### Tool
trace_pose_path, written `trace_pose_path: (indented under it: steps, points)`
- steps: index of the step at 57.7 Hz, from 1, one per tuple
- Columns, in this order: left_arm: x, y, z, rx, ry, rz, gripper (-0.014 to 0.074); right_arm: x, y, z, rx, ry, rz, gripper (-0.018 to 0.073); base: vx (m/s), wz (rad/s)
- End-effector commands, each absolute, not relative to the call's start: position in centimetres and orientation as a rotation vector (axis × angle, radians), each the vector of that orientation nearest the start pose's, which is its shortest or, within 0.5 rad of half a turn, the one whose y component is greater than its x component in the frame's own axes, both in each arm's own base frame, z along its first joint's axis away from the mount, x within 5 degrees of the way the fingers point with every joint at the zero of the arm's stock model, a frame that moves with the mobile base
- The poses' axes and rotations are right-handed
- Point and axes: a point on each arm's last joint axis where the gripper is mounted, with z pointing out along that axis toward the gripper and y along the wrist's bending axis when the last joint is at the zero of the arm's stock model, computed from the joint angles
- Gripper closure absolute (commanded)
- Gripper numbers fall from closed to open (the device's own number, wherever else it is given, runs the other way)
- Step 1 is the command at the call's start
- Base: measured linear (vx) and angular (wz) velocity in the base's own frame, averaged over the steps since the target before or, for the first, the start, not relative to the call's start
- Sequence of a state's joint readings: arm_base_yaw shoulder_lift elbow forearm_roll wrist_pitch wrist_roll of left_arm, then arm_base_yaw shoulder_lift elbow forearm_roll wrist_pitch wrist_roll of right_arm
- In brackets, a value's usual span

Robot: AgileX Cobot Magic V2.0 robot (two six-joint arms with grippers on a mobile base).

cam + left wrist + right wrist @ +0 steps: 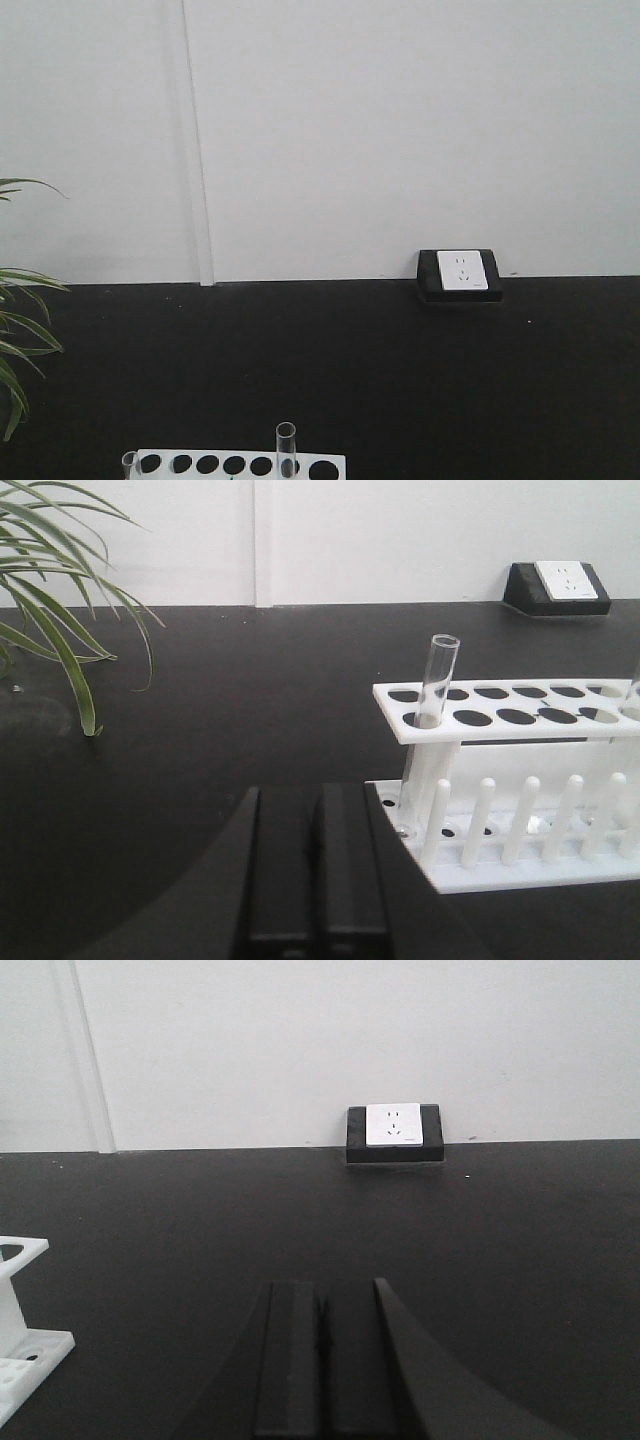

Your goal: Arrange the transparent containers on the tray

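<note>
A clear test tube (438,680) stands upright in the near-left hole of the white rack (520,720), and the edge of another tube (634,690) shows at the frame's right border. In the front view, one tall tube (286,448) and one short tube (129,463) rise from the rack (240,465). My left gripper (313,802) is shut with nothing in it, low on the table just left of the rack's base. My right gripper (322,1295) is shut too, holding nothing, to the right of the rack's corner (22,1345). The tray is the white rack.
A black tabletop runs back to a white wall. A wall socket in a black housing (461,273) sits at the table's far edge. Green plant leaves (60,610) hang over the table's left side.
</note>
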State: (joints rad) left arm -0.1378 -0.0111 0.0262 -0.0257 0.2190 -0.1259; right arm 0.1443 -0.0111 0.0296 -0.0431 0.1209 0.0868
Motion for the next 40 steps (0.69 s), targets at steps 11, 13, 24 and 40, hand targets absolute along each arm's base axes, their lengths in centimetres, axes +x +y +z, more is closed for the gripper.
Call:
trace_pose_path:
  steps: [11, 13, 24, 40]
  points:
    - [5.56, -0.80, 18.11, -0.017, 1.653, -0.229, 0.0600, 5.61, 0.77, 19.75, -0.088, 1.541, 0.128, 0.0571, 0.00, 0.00]
    - [5.56, -0.80, 18.11, -0.017, 1.653, -0.229, 0.0600, 5.61, 0.77, 19.75, -0.088, 1.541, 0.128, 0.0571, 0.00, 0.00]
    - [5.56, -0.80, 18.11, -0.017, 1.653, -0.229, 0.0600, 5.61, 0.77, 19.75, -0.088, 1.541, 0.128, 0.0571, 0.00, 0.00]
    - [5.56, -0.80, 18.11, -0.017, 1.653, -0.229, 0.0600, 5.61, 0.77, 19.75, -0.088, 1.541, 0.128, 0.0571, 0.00, 0.00]
